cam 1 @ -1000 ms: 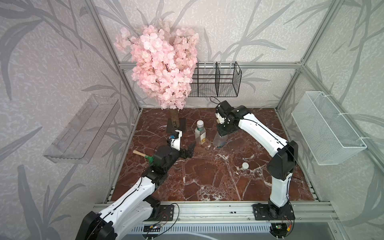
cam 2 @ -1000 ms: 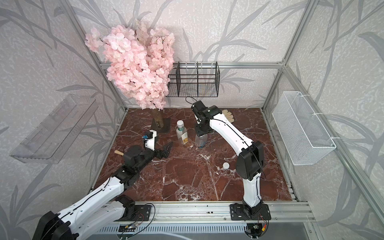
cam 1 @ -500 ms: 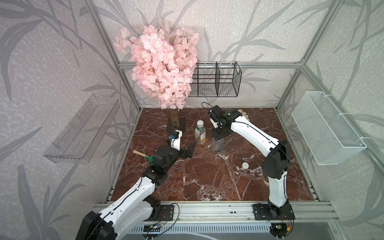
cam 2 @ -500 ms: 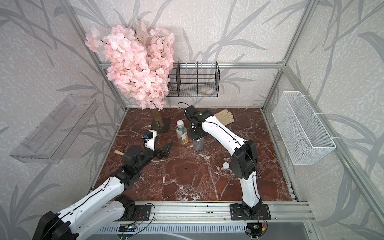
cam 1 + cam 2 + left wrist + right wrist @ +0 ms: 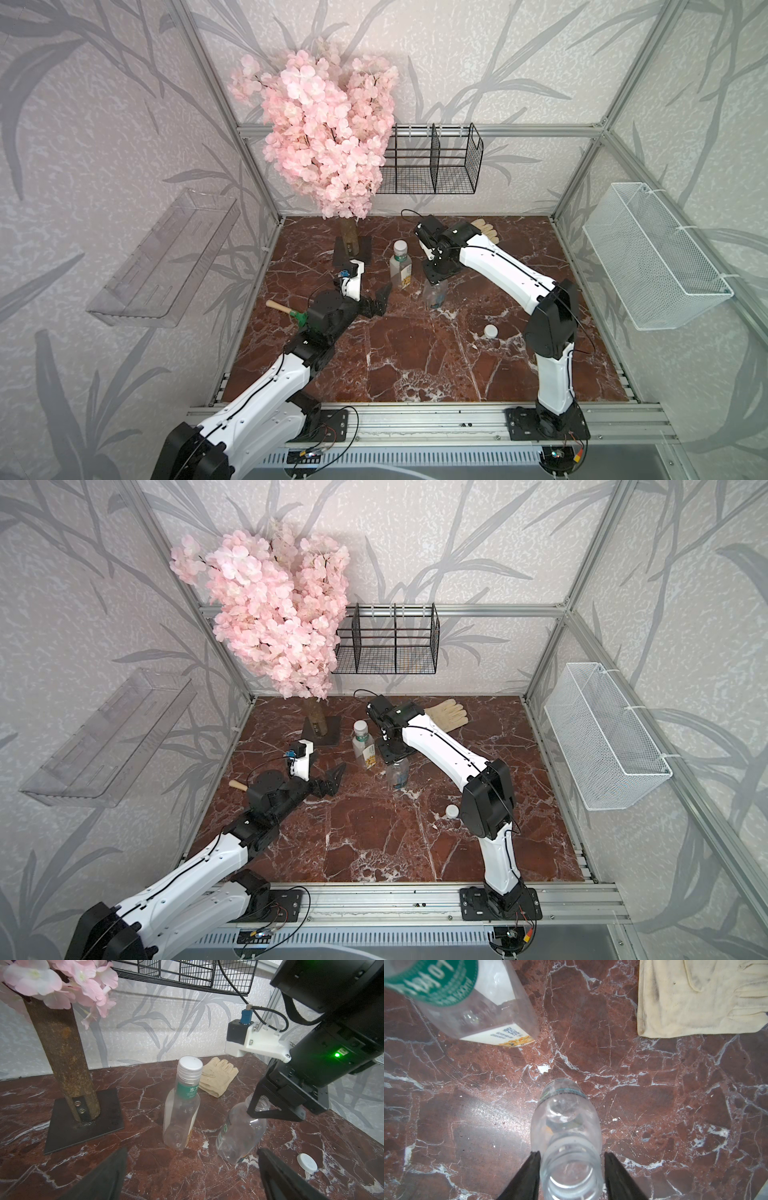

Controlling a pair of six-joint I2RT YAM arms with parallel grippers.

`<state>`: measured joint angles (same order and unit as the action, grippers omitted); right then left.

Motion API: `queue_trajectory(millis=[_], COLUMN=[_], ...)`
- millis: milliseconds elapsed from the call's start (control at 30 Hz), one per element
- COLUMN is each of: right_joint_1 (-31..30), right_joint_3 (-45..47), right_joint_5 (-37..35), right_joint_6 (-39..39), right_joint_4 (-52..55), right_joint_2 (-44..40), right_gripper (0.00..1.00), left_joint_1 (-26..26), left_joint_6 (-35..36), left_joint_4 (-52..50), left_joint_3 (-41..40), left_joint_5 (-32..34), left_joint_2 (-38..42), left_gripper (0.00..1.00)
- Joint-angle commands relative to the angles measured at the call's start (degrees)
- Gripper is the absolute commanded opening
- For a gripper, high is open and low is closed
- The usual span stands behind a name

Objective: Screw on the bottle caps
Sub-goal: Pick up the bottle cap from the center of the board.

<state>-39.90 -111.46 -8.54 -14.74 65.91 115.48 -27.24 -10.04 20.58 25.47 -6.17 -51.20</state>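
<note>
The round bottle (image 5: 435, 293) stands upright toward 12 o'clock on the table (image 5: 415, 365), its long axis vertical and its open mouth pointing up. The right gripper (image 5: 572, 1153) hangs over it with one finger on each side of the neck. A thin gap shows at one finger, so the hold looks loose, probably only for steadying. At the bottle's 10 o'clock the green-band bottle (image 5: 401, 268) stands upright, already capped. The loose cap (image 5: 490, 331) lies flat at 4 o'clock. The left gripper (image 5: 376, 302) waits well above the table, fingers spread wide and empty.
</note>
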Motion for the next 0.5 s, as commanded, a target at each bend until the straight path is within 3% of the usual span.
queue_trajectory(millis=[0,467], right_joint_1=[-0.4,-0.5], right_joint_3=[0.7,-5.3], right_joint_5=[-0.7,3.0], right_joint_6=[-0.5,-0.7], right_joint_4=[0.3,5.6], right_joint_2=[0.4,-5.7], right_gripper=[0.56,0.83], left_joint_1=[0.0,0.0], left_joint_6=[0.4,0.6], left_joint_4=[0.0,-0.1], left_joint_3=[0.5,0.5], left_joint_5=[-0.7,-1.1], left_joint_2=[0.3,0.8], left_gripper=[1.0,1.0])
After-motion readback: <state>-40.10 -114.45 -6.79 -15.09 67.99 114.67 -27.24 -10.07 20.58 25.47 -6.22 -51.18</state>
